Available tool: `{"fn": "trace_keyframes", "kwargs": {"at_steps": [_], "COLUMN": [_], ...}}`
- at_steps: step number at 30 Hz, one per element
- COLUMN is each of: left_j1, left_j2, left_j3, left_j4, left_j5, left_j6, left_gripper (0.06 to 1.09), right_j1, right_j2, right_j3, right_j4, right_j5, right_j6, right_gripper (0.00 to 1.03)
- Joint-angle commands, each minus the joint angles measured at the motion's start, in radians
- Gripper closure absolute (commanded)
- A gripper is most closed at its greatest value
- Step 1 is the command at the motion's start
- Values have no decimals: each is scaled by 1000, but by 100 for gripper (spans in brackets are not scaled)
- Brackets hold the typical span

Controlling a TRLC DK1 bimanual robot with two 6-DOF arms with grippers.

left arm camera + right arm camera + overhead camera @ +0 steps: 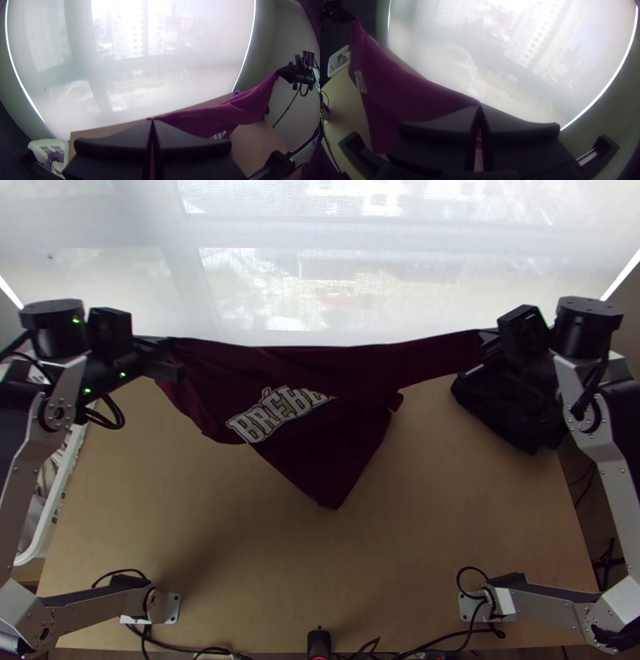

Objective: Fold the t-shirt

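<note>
In the top view a dark maroon t-shirt [320, 444] with white lettering hangs stretched between both grippers, its lower part narrowing to a point above the table. My left gripper [170, 358] holds its upper left end, and my right gripper [486, 344] holds its upper right end. In the left wrist view my left gripper [152, 122] is shut on an edge of the t-shirt [206, 116]. The right wrist view has my right gripper [480, 106] shut on another part of the t-shirt [406, 96].
A white basket [45, 146] with cloth inside stands beside the table's left edge. A black bundle [508, 404] lies at the table's right side, under the right arm. Bare wooden table [240, 540] shows below the shirt. A pale window screen rises behind the far edge.
</note>
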Motion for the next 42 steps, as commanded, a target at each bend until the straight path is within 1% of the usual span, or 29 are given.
{"fn": "trace_keyframes", "kwargs": {"at_steps": [1, 6, 9, 13, 17, 22, 26, 30, 33, 36, 42], "left_j1": [72, 173, 243, 337, 423, 484, 519, 504, 424, 329, 133], "left_j2": [3, -17, -70, -142, -191, -205, -173, -70, 28, 131, 348], "left_j3": [370, 524, 537, 537, 533, 524, 479, 476, 478, 479, 479], "left_j4": [-100, -119, -93, -66, -49, -17, 43, 106, 175, 227, 345], "left_j5": [29, 28, 25, 23, 21, -6, -5, -3, -21, -52, -57], "left_j6": [-14, -52, -54, -54, -54, -72, -115, -183, -206, -206, -172], "left_gripper": [105, 105, 105, 105, 105, 105, 105, 105, 105, 105, 105], "right_j1": [55, 138, 213, 349, 457, 592, 655, 659, 648, 610, 520], "right_j2": [36, 50, 48, 48, 62, 92, 114, 102, 71, 31, -75], "right_j3": [364, 534, 568, 575, 575, 572, 542, 462, 382, 278, 28], "right_j4": [-107, -164, -173, -184, -209, -249, -295, -301, -295, -285, -230], "right_j5": [1, 15, 41, 101, 119, 145, 145, 144, 145, 145, 144], "right_j6": [-15, -43, -74, -110, -126, -121, -77, -35, -31, -31, -3], "right_gripper": [100, 100, 100, 100, 100, 100, 100, 100, 100, 100, 100]}}
